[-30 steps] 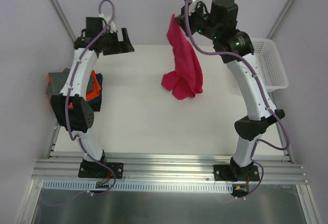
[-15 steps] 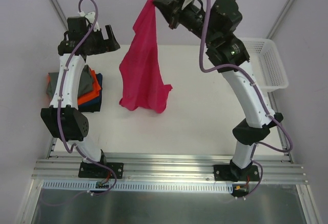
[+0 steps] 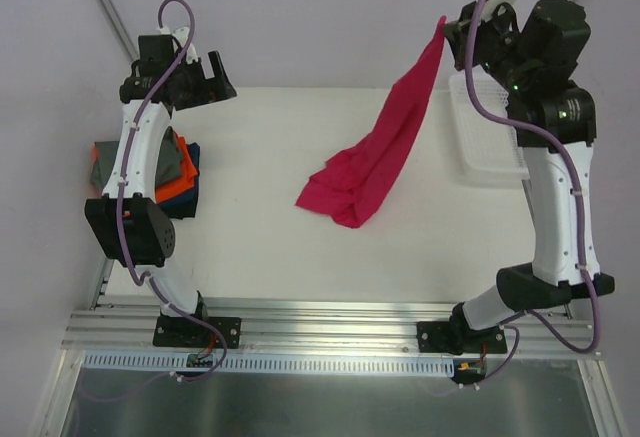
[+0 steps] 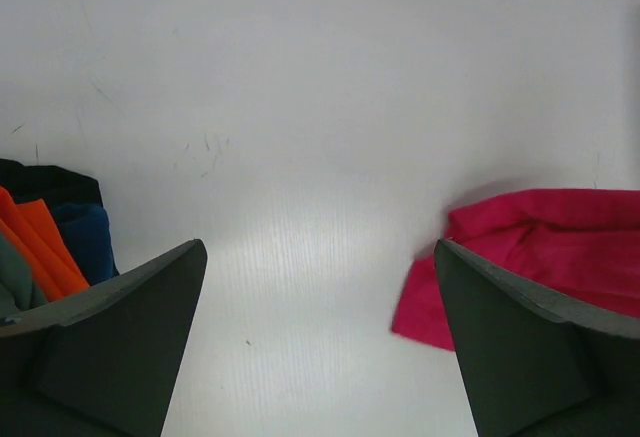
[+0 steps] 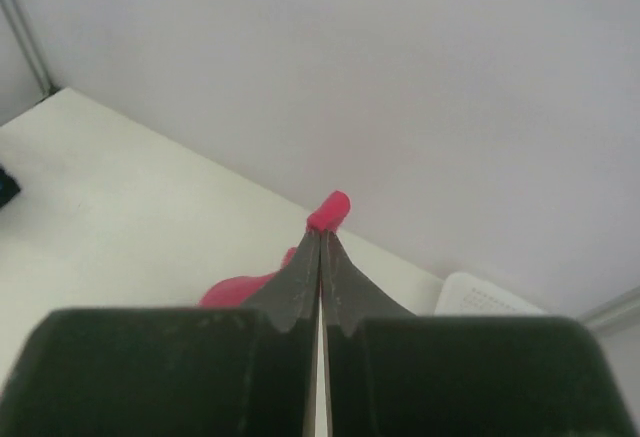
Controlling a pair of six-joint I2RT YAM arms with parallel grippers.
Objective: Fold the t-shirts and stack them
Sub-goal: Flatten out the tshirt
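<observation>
The right fingers [image 5: 300, 287] are pressed flat together, pinching one corner of the pink shirt [image 3: 385, 152]; a small nub of pink cloth pokes out past their tips in the right wrist view. The right gripper [image 3: 447, 29] is held high over the far right part of the table [image 3: 300, 257]. From it the shirt hangs in a long slanted strip, down and to the left. Its lower end lies bunched on the table near the middle.

The left fingers [image 4: 120, 347] stand wide apart with nothing between them. The left gripper [image 3: 222, 75] hovers above the far left part of the table, apart from the shirt. The left wrist view shows the bunched end of the shirt [image 4: 540, 257] on the table to the right.

A stack [image 3: 182, 175] of grey, orange and navy shirts sits at the table's left edge, partly behind the left arm. A basket [image 3: 470, 172] sits on the right side, beside the right arm.
</observation>
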